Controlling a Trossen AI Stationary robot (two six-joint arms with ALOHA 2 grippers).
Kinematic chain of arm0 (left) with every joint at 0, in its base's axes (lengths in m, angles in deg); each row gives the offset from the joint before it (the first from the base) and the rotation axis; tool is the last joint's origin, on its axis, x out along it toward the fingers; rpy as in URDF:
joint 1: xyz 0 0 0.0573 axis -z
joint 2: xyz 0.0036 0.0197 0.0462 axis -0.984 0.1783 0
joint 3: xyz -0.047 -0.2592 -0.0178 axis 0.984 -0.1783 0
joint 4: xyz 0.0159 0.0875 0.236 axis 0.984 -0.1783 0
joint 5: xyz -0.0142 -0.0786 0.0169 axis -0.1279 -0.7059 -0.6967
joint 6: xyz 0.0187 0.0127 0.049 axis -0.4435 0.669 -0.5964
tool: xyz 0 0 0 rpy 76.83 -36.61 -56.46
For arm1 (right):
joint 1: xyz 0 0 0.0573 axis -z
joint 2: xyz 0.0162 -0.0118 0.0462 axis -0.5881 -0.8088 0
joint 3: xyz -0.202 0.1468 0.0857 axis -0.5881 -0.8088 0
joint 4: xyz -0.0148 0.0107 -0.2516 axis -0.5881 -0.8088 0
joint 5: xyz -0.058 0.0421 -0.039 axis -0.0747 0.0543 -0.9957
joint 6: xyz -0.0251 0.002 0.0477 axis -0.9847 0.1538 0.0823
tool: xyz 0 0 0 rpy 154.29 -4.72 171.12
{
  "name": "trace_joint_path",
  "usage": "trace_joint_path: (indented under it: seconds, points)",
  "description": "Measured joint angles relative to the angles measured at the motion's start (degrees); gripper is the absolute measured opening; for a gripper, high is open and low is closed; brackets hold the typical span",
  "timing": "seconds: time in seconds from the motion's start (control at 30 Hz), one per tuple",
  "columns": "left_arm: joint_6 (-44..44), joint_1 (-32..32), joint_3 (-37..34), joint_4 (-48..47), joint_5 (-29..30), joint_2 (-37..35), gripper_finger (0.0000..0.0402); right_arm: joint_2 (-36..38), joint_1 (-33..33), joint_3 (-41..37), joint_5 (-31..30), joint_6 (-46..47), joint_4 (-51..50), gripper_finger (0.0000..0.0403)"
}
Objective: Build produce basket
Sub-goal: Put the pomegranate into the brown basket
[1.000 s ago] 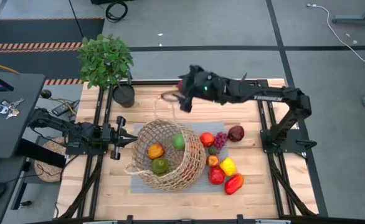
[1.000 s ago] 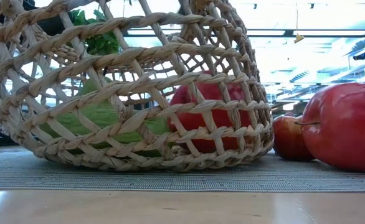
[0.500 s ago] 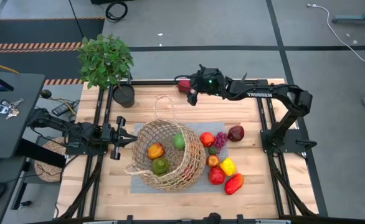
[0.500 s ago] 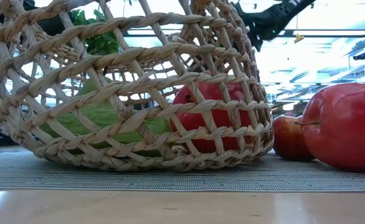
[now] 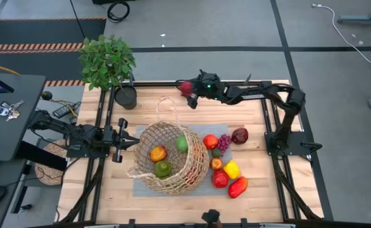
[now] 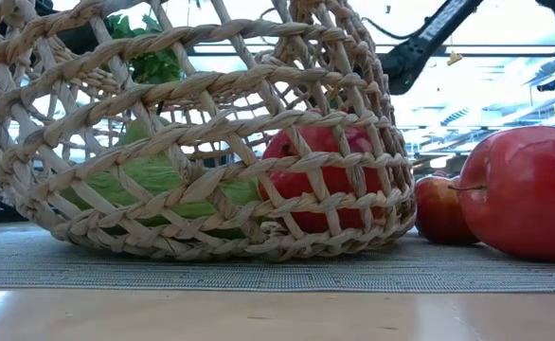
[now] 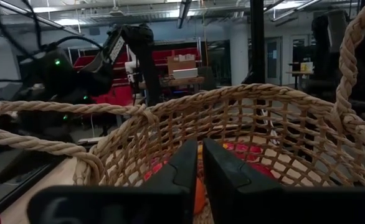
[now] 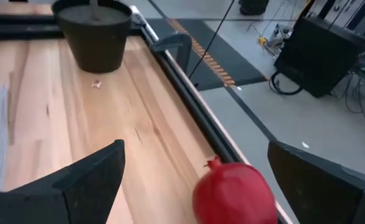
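Note:
The tan wicker basket (image 5: 169,158) lies tipped on a grey mat (image 5: 141,187), with an orange piece (image 5: 157,153) and two green pieces (image 5: 182,144) inside. More produce lies on the mat to its right: red pieces (image 5: 220,178), a yellow one (image 5: 232,169) and purple grapes (image 5: 224,142). A red pomegranate (image 8: 235,193) rests alone at the table's far edge. My right gripper (image 8: 198,186) stands open, one finger on either side of the pomegranate and clear of it. My left gripper (image 7: 200,163) is shut at the basket's left rim (image 7: 58,148). My left gripper's shut fingers point level from the table's left at the basket's left rim. Its own body hides the place where they meet, so I cannot tell whether they touch the basket.
A leafy plant (image 5: 107,60) in a black pot (image 8: 95,31) stands at the table's far left corner, left of the pomegranate. A metal rail (image 8: 189,99) runs along the far edge right behind the pomegranate. Bare wood lies between the pot and the basket.
My right gripper has sunk from high above the table down toward the far edge, ending low around the pomegranate. The basket, the produce and my left gripper have kept still.

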Motion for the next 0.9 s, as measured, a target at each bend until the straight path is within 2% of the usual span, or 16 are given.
trace_joint_path:
  seconds: [0.13, 0.33, 0.47, 0.67, 0.9]
  points:
    - [0.0, 0.0, 0.0, 0.0, 0.0, 0.0, 0.0028, -4.0, 1.2, 6.4, -0.1, 2.1, -3.9, 0.0399]
    - [0.0, 0.0, 0.0, 0.0, 0.0, 0.0, 0.0035, -11.1, 4.0, 20.6, 2.6, 4.1, -24.7, 0.0399]
    - [0.0, 0.0, 0.0, 0.0, 0.0, 0.0, 0.0035, -15.2, 5.2, 27.6, 4.3, 2.8, -32.1, 0.0399]
    - [0.0, 0.0, 0.0, 0.0, 0.0, 0.0, 0.0028, -19.2, 6.7, 34.0, 4.1, 1.4, -38.8, 0.04]
    - [0.0, 0.0, 0.0, 0.0, 0.0, 0.0, 0.0036, -19.9, 8.2, 34.7, 3.6, 0.9, -40.7, 0.04]
